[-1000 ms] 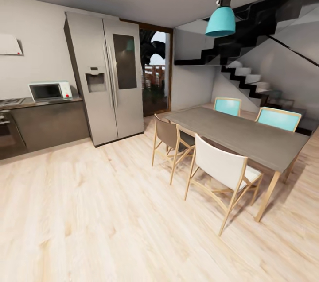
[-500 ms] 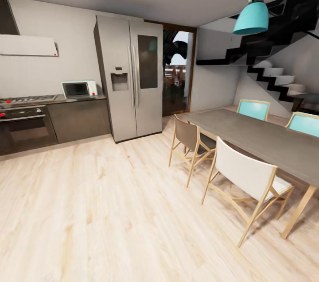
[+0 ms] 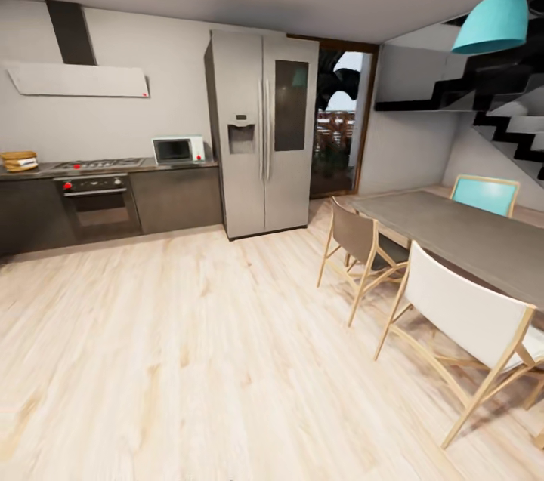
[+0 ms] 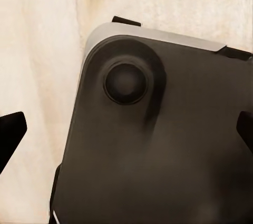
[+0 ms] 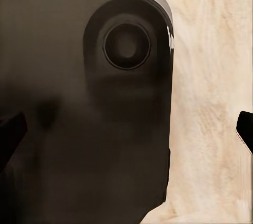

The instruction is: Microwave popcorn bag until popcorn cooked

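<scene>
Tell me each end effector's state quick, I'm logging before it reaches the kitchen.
Left end effector: open, holding nothing.
Right end effector: open, holding nothing.

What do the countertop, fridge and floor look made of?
Countertop: dark, faintly glossy slab, stone or steel; unclear at this range.
Fridge: brushed steel look, grey sheen, dark glass panel in one door.
Floor: pale wood planks, visible grain, matte.

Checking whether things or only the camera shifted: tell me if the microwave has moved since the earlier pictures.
No. The microwave still sits on the countertop just left of the fridge, as before. Both slid rightward together in the head view, so the camera turned.
</scene>
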Tool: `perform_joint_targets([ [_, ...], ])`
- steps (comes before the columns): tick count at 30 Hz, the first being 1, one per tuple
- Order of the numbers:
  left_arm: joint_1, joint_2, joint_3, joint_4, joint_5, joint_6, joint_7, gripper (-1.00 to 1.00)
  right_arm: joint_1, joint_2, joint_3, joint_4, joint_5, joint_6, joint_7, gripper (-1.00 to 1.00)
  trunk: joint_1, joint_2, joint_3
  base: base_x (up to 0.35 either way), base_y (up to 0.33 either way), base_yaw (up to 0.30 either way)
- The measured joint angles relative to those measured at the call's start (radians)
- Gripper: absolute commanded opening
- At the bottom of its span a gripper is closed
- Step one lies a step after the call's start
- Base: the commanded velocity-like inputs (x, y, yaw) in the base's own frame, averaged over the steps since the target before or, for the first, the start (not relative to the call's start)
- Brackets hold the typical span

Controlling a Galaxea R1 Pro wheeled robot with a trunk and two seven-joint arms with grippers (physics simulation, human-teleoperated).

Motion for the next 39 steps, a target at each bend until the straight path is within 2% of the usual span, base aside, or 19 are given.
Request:
perform_joint_targets([
  [11,0.000,0.001,-0.004,-0.001,-0.010,0.000,-0.001,1.00,0.000,0.000,0.000,0.000,0.001,0.000,0.000,1.00,0.000,0.000,0.000,0.000,0.000,0.299],
  [17,0.000,0.003,0.001,0.001,0.001,0.000,-0.001,1.00,0.000,0.000,0.000,0.001,0.001,0.000,0.000,1.00,0.000,0.000,0.000,0.000,0.000,0.299],
  [39,0.000,0.001,0.001,0.001,0.002,0.001,-0.001,1.00,0.000,-0.001,-0.001,0.001,-0.002,-0.007,0.000,1.00,0.000,0.000,0.000,0.000,0.000,0.299],
])
